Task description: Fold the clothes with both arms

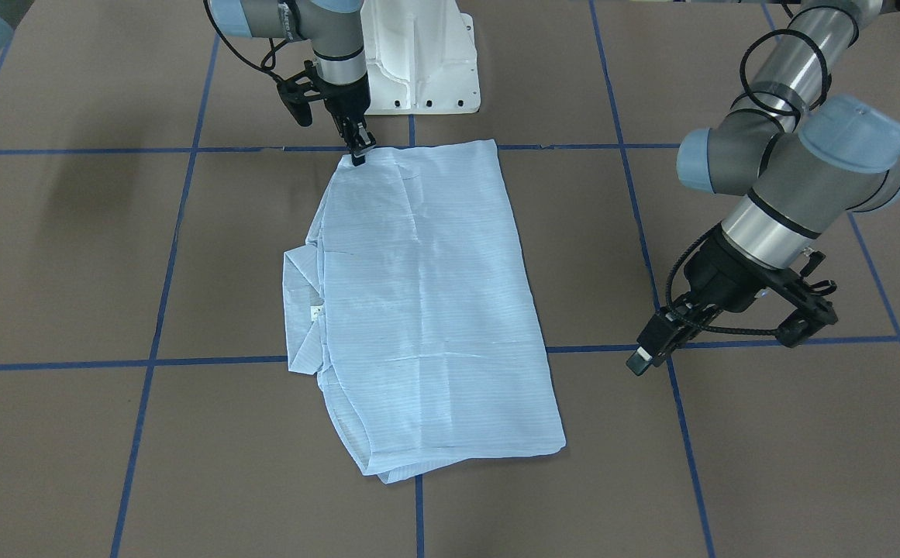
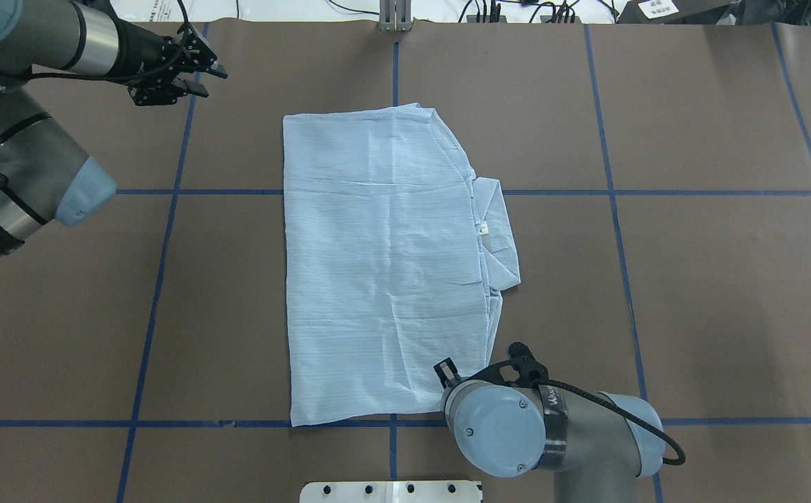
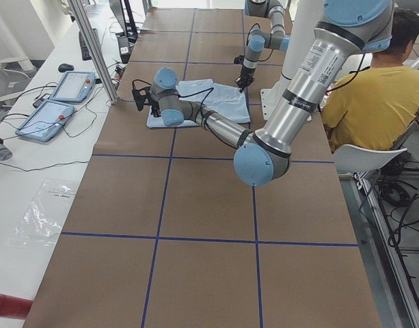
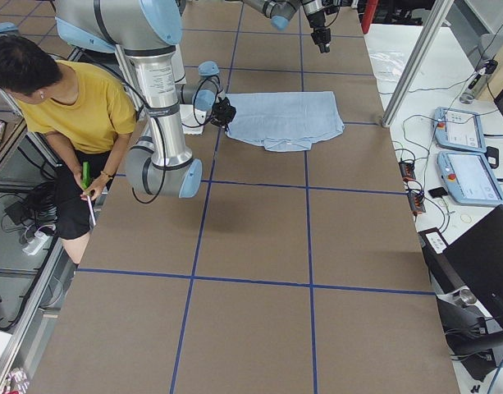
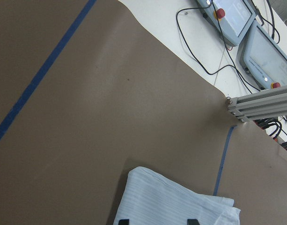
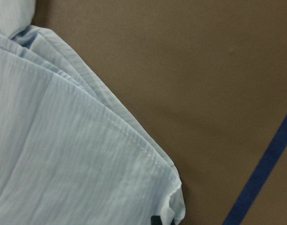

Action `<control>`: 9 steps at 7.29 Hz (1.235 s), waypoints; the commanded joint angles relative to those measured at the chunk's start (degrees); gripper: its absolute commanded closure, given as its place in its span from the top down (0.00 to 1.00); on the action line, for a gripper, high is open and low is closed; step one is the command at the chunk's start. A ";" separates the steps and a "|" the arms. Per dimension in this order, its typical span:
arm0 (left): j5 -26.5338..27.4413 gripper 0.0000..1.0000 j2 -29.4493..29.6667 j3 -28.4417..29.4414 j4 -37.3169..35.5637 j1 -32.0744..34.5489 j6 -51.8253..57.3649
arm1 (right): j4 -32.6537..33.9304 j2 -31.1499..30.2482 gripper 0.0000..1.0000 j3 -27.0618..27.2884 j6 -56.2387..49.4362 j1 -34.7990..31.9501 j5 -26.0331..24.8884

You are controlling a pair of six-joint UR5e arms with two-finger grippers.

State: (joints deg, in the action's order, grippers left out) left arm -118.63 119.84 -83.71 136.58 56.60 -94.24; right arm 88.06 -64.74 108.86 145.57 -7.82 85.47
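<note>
Brown paper covered the table (image 2: 726,279), where two arms attended one pale blue shirt (image 2: 384,258), folded into a long rectangle at the middle. Left of the shirt and well apart from it, the left gripper (image 2: 214,81) hovered with its two fingers spread, holding nothing. One collar (image 2: 501,216) with one white label (image 2: 483,228) stuck out of the shirt's right edge. At the shirt's right corner nearest the robot, the right gripper (image 1: 358,155) was pinched together on the cloth.

Overhead hides right gripper (image 1: 358,153) under own wrist (image 2: 496,427); wrist views crop fingertips (image 5: 124,222); front view shows its grip on shirt (image 1: 426,302).
</note>
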 commanded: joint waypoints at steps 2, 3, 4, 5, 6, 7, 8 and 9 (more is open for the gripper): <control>-0.11 0.50 -1.62 -2.67 0.00 0.01 -0.50 | 0.17 0.05 0.00 0.91 -0.54 -1.49 0.13; -0.02 0.50 -2.33 -3.99 -0.17 -0.08 -1.81 | 0.44 0.05 0.00 1.61 -0.55 -1.58 0.48; 0.59 0.50 -2.86 -5.83 -0.44 -0.95 -7.04 | 0.70 -0.04 0.00 2.23 -0.55 -1.58 1.44; 1.11 0.51 -6.43 -11.51 -0.53 -4.35 -11.62 | 1.40 -0.04 0.00 2.58 -0.55 -1.49 1.63; 6.69 0.51 -10.29 -16.70 -0.62 -10.39 -16.71 | 1.41 -0.12 0.00 2.67 -0.55 -1.32 1.71; 11.79 0.51 -12.59 -19.88 -2.44 -16.11 -21.03 | 1.32 -0.39 0.00 2.67 -0.72 -1.06 1.80; 16.02 0.51 -14.44 -23.48 -5.42 -21.82 -24.73 | 1.32 0.05 0.00 2.93 -0.72 -0.97 2.06; 19.19 0.51 -14.90 -27.52 -11.11 -26.32 -27.46 | 1.41 -0.21 0.00 3.02 -0.81 -0.97 2.24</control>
State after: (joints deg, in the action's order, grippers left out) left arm -104.10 106.37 -106.30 131.01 36.56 -117.60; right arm 89.40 -64.86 111.72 144.84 -8.86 87.47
